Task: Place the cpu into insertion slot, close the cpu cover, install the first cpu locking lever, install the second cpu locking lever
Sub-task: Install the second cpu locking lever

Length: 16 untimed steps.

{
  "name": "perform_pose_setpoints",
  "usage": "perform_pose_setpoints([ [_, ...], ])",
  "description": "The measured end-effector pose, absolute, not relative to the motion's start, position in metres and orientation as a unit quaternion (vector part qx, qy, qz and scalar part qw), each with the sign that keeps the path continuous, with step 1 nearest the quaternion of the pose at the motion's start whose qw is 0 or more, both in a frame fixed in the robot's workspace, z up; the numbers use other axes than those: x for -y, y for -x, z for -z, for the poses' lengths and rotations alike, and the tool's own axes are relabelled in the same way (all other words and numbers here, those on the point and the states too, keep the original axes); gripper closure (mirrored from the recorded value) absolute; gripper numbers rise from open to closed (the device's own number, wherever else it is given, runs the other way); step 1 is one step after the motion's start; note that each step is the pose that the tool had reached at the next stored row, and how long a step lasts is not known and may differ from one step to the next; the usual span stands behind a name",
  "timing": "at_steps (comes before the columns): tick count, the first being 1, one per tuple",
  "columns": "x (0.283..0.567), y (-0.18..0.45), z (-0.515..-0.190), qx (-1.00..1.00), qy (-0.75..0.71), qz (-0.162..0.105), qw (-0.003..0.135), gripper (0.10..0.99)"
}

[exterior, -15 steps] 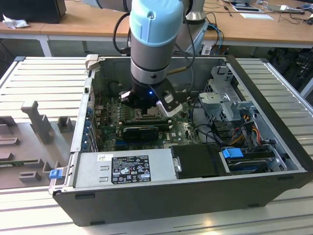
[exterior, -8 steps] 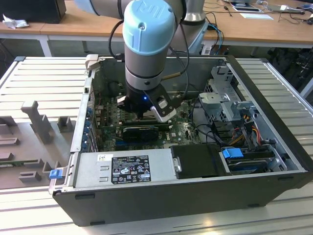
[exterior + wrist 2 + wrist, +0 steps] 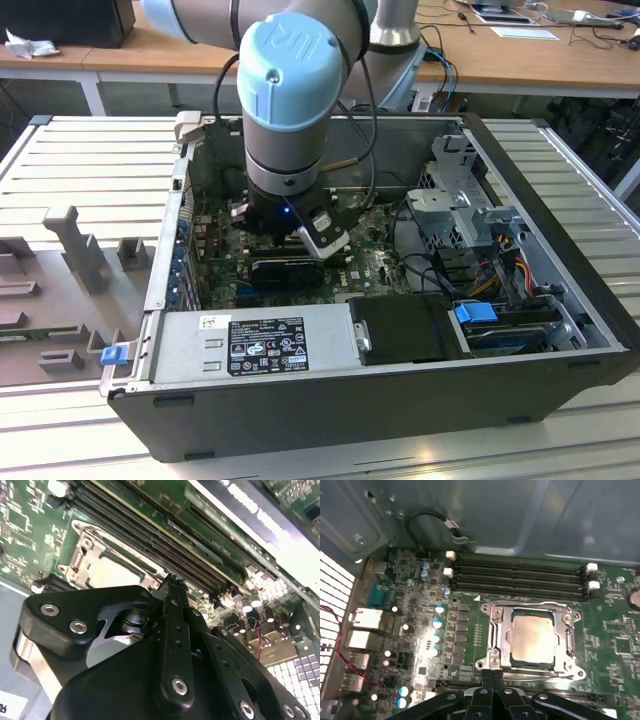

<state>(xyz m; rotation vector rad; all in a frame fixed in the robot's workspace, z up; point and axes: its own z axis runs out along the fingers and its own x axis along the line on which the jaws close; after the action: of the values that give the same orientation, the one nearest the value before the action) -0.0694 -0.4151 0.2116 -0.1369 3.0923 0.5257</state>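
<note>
Down inside an open computer case point(image 3: 560, 330), in the exterior view, the robot arm point(image 3: 295, 90) reaches straight down over the green circuit board point(image 3: 370, 262). Its gripper point(image 3: 290, 240) sits low in the middle of the case, just above the board. A grey power box point(image 3: 250, 345) lies along the near side, and a black box point(image 3: 410, 328) sits beside it toward the exterior view's right. The case rests on a ribbed grey surface point(image 3: 90, 160), and some grey blocks point(image 3: 75, 245) lie on it toward the exterior view's left. Next, in the second wrist view, the black gripper point(image 3: 172, 582) is seen from very close — its two fingers point(image 3: 175, 630) are pressed together with nothing between them. Just past the tips is the insertion slot point(image 3: 82, 562) with its silvery rim, and the pale cpu point(image 3: 117, 572) lies flat inside it. Long black memory slots point(image 3: 165, 535) run beside the slot. Last, in the first wrist view, the insertion slot point(image 3: 532, 640) sits in the green board, and the cpu point(image 3: 532, 639) rests in its middle, pale and flat. The cpu cover point(image 3: 500, 635) lies down flat around the chip — the chip shows through its big window. The gripper point(image 3: 492, 675) tips are touching each other, right beside the near edge of the slot. More long black memory slots point(image 3: 520, 577) run along the far side of the slot. Small round silver parts point(image 3: 437, 625) stand in a row on the board near the slot.
</note>
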Motion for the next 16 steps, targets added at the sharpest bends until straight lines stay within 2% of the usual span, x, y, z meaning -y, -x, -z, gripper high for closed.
perform_pose_setpoints([
  [5, 0.415, 0.07, -0.199, -0.985, 0.044, -0.17, 0.001, 0.98],
  [16, 0.409, 0.073, -0.194, -0.983, 0.044, -0.179, 0.002, 0.98],
])
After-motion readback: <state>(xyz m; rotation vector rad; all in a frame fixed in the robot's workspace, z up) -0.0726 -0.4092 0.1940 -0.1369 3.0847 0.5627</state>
